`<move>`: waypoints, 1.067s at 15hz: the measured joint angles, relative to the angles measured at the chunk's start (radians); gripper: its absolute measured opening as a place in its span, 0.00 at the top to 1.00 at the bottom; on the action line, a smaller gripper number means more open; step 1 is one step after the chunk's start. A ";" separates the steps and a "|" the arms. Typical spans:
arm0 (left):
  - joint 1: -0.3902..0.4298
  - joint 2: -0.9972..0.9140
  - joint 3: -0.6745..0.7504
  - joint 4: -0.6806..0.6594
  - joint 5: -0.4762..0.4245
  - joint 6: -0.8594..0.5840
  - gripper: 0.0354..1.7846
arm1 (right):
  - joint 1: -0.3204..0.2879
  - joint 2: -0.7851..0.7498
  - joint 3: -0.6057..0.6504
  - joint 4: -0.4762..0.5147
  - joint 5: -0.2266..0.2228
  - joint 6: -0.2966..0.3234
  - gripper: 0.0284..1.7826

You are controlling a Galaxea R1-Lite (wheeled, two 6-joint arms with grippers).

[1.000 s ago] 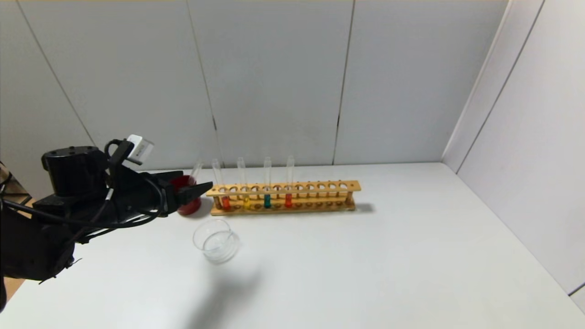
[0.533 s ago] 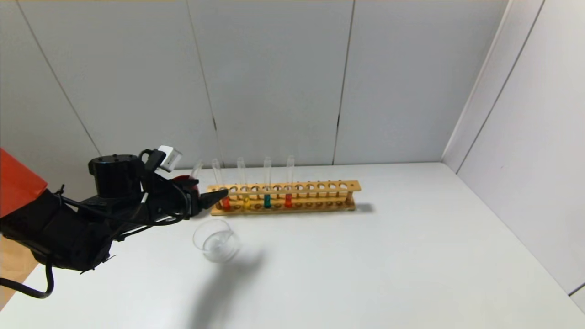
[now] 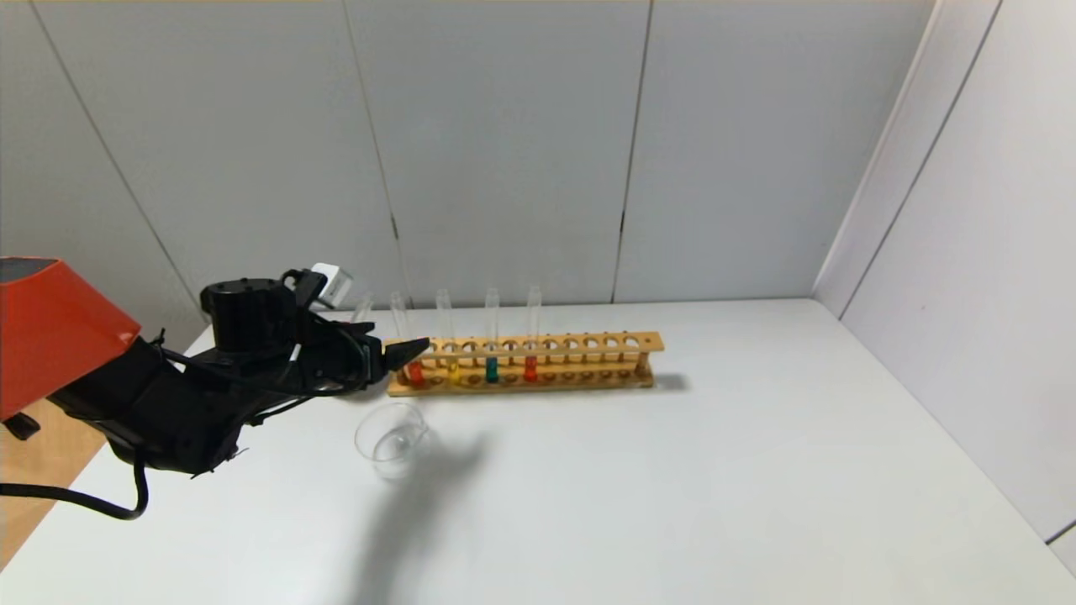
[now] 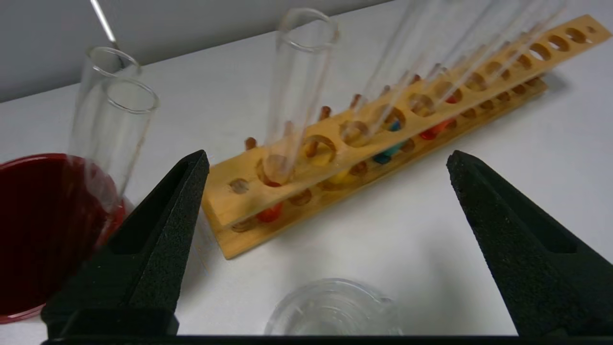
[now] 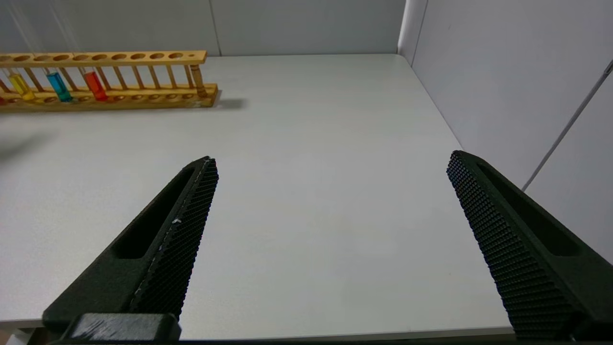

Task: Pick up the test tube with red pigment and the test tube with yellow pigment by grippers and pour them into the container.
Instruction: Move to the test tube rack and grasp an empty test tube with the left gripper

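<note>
From the frame's left, the left gripper reaches level, jaws wide, at the rack end by the test tube with red pigment.

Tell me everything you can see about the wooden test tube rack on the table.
The wooden test tube rack is a long, light-coloured rack with a top rail of round holes, a lower rail and thin dowels between them. It stands flat on the white table, parallel to the back wall. Four clear tubes stand upright near its left end, holding orange-red, yellow, teal and red liquid; the remaining holes are empty. The open left gripper is at its left end, with a clear glass beaker in front.
</note>
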 joint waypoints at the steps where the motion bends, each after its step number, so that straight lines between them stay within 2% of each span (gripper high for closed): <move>1: 0.000 0.012 -0.014 0.001 0.020 0.001 0.02 | 0.000 0.000 0.000 0.000 0.000 0.000 0.02; 16: -0.009 0.131 -0.129 0.009 0.048 -0.003 0.02 | 0.000 0.000 0.000 0.000 0.000 0.000 0.02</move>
